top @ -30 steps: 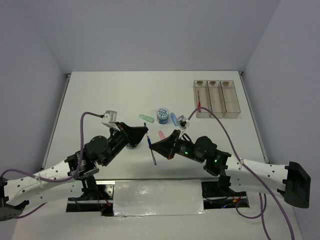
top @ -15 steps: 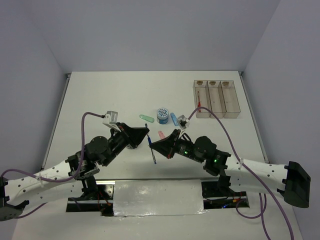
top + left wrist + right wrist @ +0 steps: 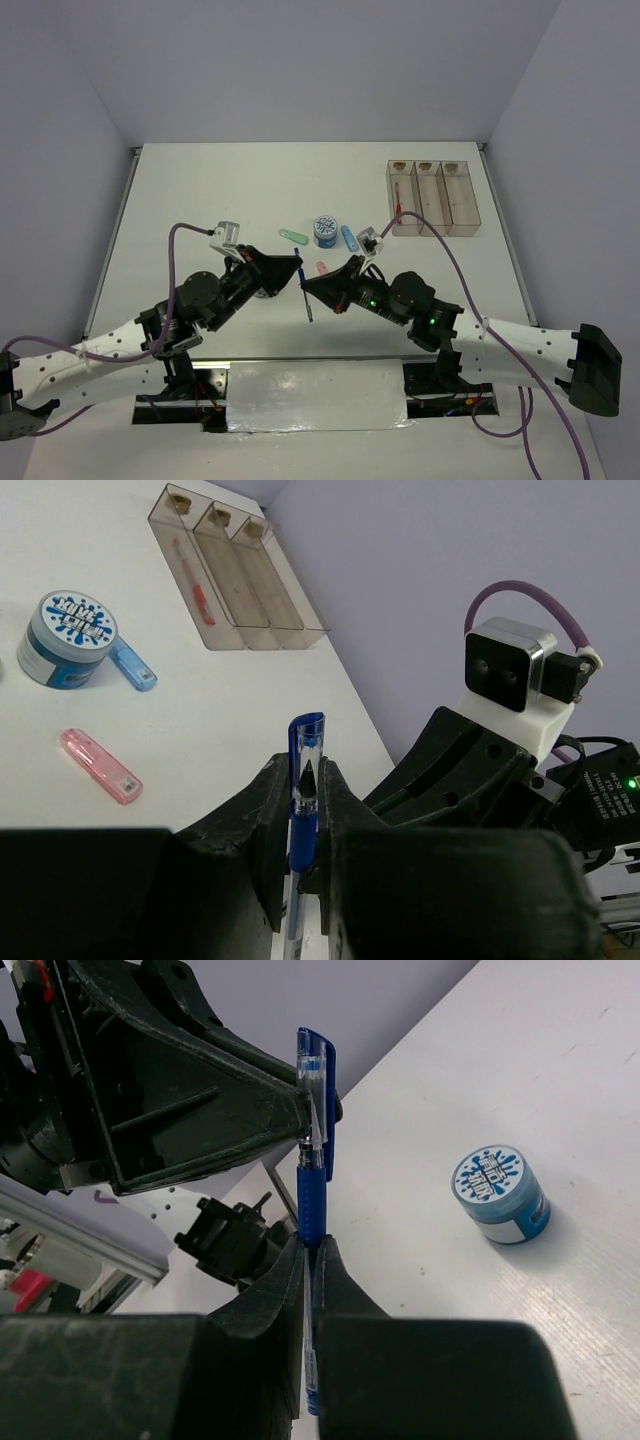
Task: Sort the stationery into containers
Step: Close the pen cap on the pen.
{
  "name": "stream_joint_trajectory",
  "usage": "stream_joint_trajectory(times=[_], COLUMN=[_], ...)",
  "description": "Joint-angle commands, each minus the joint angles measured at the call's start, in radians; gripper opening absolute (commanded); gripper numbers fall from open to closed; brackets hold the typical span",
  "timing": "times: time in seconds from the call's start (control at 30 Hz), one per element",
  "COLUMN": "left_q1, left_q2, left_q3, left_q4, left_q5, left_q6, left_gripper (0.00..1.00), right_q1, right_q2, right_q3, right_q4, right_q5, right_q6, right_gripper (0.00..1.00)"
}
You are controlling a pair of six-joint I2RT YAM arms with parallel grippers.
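Blue pen (image 3: 309,308) pinched by both left gripper (image 3: 303,780) and right gripper (image 3: 311,1250), jaws narrow on shaft, long axis roughly upright; tray (image 3: 436,232) lay far right, nearer right gripper.

Robotics lab, white table (image 3: 200,190) boxed by plain lilac walls (image 3: 300,70) (a test cell), cabled robot arms (image 3: 100,352)

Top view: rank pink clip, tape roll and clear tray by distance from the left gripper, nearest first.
1. Pink clip: just right of the left gripper, which is shut on the blue pen.
2. Tape roll: farther back, mid-table.
3. Clear tray: far right, toward the rear edge.
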Motion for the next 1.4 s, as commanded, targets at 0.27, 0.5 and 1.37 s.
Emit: stream_joint_trajectory(times=[0.27,0.5,1.37], left_q1=[0.002,0.004,0.002], left_q2=[0.02,0.016,0.073], left_q3=[-0.016,-0.012,-0.03], left_q4=[0.065,0.031,0.062], left_q5=[0.075,0.125,0.182], left_q6=[0.006,0.089,0.078], left_gripper=[0.0,0.0,0.0], right_q1=[-0.013,-0.067,-0.163], right_q2=[-0.038,-0.087,-0.045], right_q3=[0.089,0.12,0.189], right_q4=[0.009,-0.064,0.069], right_q5=[0.063,0.029,-0.07], right_q6=[-0.132,-0.204,-0.201], right_gripper=[0.0,0.0,0.0])
